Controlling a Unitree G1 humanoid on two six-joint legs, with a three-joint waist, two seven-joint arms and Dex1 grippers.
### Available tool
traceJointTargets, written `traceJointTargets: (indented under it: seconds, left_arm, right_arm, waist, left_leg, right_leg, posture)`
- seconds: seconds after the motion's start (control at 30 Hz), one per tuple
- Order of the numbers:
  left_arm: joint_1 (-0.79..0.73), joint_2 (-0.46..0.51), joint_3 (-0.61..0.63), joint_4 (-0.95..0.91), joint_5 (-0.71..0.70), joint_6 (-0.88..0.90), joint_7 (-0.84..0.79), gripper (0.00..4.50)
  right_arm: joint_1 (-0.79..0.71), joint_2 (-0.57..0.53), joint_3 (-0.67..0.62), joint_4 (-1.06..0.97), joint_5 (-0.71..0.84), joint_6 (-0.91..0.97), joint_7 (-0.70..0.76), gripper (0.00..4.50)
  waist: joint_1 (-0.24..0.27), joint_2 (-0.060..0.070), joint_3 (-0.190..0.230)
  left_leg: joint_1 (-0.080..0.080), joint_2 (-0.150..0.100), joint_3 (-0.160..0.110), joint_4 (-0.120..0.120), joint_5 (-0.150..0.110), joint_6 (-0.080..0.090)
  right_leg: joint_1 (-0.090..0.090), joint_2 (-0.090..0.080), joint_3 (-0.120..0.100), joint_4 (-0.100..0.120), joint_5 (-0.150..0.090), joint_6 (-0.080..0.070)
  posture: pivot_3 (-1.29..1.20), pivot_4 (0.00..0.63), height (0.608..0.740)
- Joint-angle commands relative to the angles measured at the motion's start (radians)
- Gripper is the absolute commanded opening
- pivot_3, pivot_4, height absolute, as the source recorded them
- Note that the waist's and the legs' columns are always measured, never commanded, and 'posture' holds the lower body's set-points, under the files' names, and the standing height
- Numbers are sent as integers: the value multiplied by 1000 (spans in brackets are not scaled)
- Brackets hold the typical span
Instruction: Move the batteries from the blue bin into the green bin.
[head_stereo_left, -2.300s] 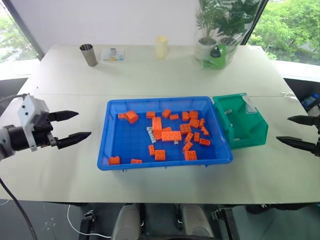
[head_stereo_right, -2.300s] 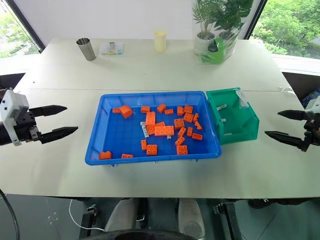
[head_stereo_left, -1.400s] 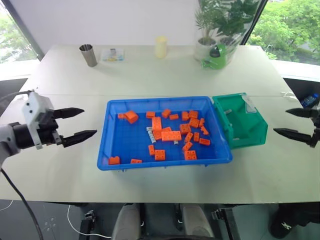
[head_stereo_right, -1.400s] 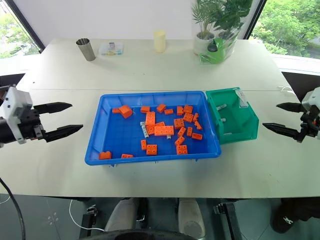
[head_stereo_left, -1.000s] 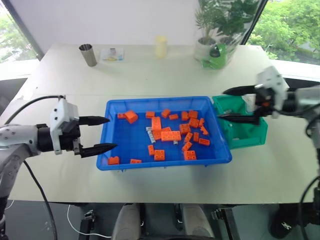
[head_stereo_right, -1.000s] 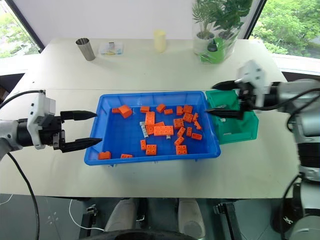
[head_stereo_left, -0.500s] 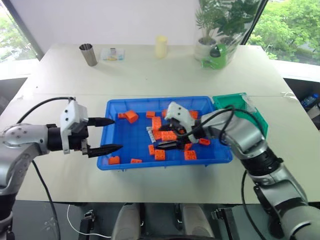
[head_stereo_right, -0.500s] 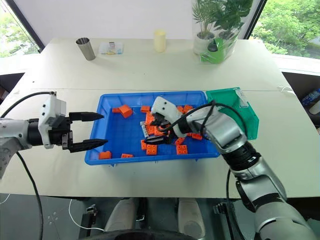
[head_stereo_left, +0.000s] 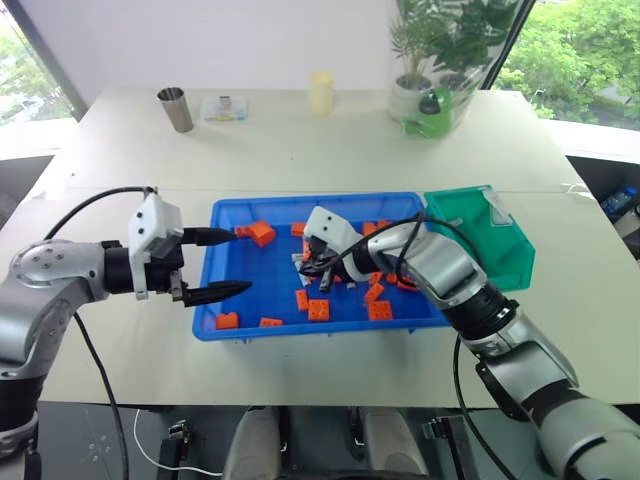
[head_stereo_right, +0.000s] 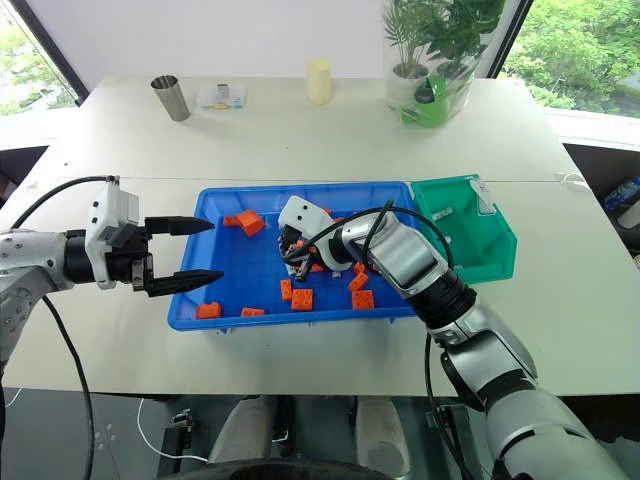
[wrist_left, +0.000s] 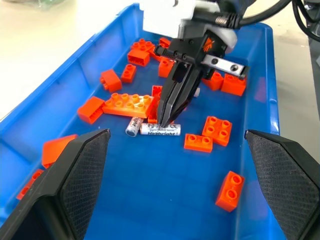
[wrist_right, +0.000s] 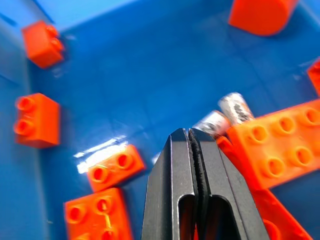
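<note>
**Tabletop with 2 bins, seen from the robot's side.** 1 white table (head_stereo_left: 300, 150) carries 1 blue bin (head_stereo_left: 320, 328) at its middle. 1 green bin (head_stereo_left: 505, 262) stands touching the blue bin's right end.

**Contents.** 2 batteries lie on the blue bin's floor, just left of its middle. 1 longer battery (wrist_left: 160, 129) lies flat. 1 second battery (wrist_left: 133, 126) lies just beside it, close against a long orange brick (wrist_left: 130, 104). Well over 12 orange bricks are scattered across the blue floor, most of them in the right half. 1 small silvery cylinder (head_stereo_right: 443, 213) shows in the green bin, near its back.

**Grippers.** The right gripper (wrist_left: 167, 120) reaches in from the right and points steeply down. Its 2 fingers are pressed flat together with nothing seen between them. Their tips sit at the upper edge of the longer battery; whether they touch it cannot be told. Neither battery is lifted. The left gripper (head_stereo_left: 243, 262) hangs level at the blue bin's left rim. Its 2 fingers are spread wide and empty, with their tips just over the rim.

**Far edge of the table.** There stand 1 metal cup (head_stereo_left: 177, 108), 1 small clear dish (head_stereo_left: 224, 108), 1 pale cylinder (head_stereo_left: 322, 93), 1 potted plant (head_stereo_left: 440, 40) and 1 lime-green object (head_stereo_left: 432, 115). All are well apart from both bins.
</note>
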Motion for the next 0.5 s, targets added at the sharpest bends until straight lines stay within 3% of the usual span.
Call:
traceJointTargets:
  seconds: [0.03,0.1,0.2,0.5]
  left_arm:
    - [-16,-3,15,-13,-2,-11,7,4500]
    - [-16,-2,15,-12,-3,-11,8,4500]
    - [-15,-1,15,-10,0,-14,8,4500]
    - [-28,-7,6,0,5,-19,9,4500]
  right_arm:
    - [-38,26,3,-1,-20,-21,-3,280]
    - [-39,32,4,-2,-27,-21,-2,912]
    - [-29,35,10,-11,-34,-14,2,2231]
    - [-8,32,-1,-22,-40,21,-10,2231]
  waist:
    - [-1,0,0]
    - [-1,0,0]
    - [-1,0,0]
    - [-1,0,0]
  left_leg:
    - [0,0,0,0,0,0]
    - [0,0,0,0,0,0]
    - [0,0,0,0,0,0]
    - [0,0,0,0,0,0]
  right_leg:
    - [0,0,0,0,0,0]
    - [0,0,0,1,0,1]
    - [0,0,0,1,0,1]
    - [0,0,0,1,0,0]
  posture:
    - [0,150,736]
    - [0,150,736]
    - [0,150,736]
    - [0,150,736]
